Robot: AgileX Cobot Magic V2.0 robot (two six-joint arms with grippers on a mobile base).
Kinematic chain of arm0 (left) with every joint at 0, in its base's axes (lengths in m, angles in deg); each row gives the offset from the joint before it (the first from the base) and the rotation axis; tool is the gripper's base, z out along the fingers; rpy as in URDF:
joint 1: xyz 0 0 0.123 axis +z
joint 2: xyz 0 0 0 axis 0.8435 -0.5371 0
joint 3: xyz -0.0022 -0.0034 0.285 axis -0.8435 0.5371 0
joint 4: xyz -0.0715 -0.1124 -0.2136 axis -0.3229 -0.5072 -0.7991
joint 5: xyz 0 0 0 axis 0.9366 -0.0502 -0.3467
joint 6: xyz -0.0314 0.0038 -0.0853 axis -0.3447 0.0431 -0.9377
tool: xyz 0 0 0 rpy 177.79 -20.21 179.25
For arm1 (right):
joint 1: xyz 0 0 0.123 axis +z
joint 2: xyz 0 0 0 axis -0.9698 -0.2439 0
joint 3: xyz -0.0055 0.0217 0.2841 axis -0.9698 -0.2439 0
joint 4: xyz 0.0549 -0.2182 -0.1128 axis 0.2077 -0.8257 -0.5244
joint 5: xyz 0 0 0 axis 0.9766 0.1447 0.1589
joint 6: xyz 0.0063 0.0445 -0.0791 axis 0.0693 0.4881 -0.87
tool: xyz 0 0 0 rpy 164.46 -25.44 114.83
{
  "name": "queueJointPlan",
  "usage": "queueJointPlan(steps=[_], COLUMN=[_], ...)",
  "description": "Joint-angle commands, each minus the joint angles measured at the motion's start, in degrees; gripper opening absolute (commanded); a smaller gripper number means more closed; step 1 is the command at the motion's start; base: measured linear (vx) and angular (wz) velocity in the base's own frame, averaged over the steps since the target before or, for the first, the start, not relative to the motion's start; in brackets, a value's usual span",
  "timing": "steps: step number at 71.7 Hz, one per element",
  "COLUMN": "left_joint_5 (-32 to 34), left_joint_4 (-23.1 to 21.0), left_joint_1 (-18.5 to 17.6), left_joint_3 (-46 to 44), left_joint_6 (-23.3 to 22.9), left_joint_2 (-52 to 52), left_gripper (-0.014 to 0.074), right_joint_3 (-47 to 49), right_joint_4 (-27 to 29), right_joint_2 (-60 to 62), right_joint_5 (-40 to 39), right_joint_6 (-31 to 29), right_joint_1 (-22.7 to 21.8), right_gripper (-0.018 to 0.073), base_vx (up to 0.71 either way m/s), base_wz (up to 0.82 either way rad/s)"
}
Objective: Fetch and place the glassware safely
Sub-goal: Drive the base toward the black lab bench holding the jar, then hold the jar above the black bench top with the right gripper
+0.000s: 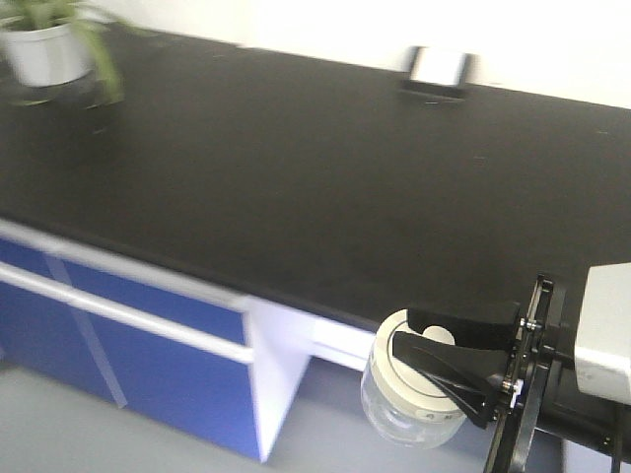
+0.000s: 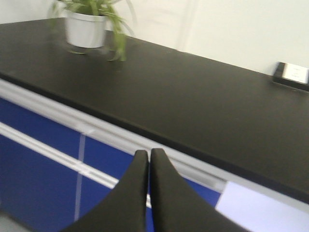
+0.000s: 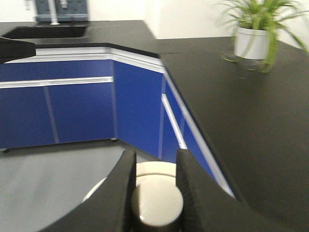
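The glassware point(image 1: 406, 392), a squat clear jar with an off-white lid, hangs in the air off the front edge of the black counter point(image 1: 296, 168). My right gripper point(image 1: 419, 347) is shut on the knob of its lid. In the right wrist view the round knob point(image 3: 157, 205) sits squeezed between the two black fingers of the right gripper point(image 3: 155, 162), with the lid's rim point(image 3: 155, 169) showing beyond it. My left gripper point(image 2: 148, 155) is shut with nothing in it, held just off the counter's front edge, a little higher than its top.
A potted green plant point(image 1: 49, 49) in a white pot stands at the counter's far left. A small black box point(image 1: 437, 69) with a white face sits at the back by the wall. Blue cabinet doors point(image 1: 118, 325) run beneath the counter. A sink point(image 3: 46, 31) lies in the adjoining counter.
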Motion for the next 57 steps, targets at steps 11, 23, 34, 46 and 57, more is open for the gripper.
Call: queueJointPlan(steps=[11,23,34,46,57], left_joint_5=[3.70,3.70,3.70,3.70,3.70], left_joint_4=[0.17,0.17,0.17,0.17,0.17], left_joint_1=[0.02,0.02,0.02,0.02,0.02], left_joint_3=[-1.54,-1.54,-1.54,-1.54,-1.54], left_joint_6=[-0.43,-0.43,-0.43,-0.43,-0.43], left_joint_2=[-0.59,-0.59,-0.59,-0.59,-0.59], left_gripper=[-0.0007,-0.0007,-0.0007,-0.0007,-0.0007], right_joint_3=[1.55,1.55,1.55,1.55,1.55], right_joint_4=[3.58,3.58,3.58,3.58,3.58], right_joint_2=[0.59,0.59,0.59,0.59,0.59], right_joint_5=[-2.44,-2.44,-2.44,-2.44,-2.44], right_joint_6=[-0.50,-0.50,-0.50,-0.50,-0.50], right_joint_1=[-0.29,-0.29,-0.29,-0.29,-0.29], right_gripper=[-0.0001,-0.0001,-0.0001,-0.0001,-0.0001], base_vx=[0.17,0.16,0.13,0.11,0.10], base_wz=[-0.67,-0.62,-0.52,-0.39,-0.21])
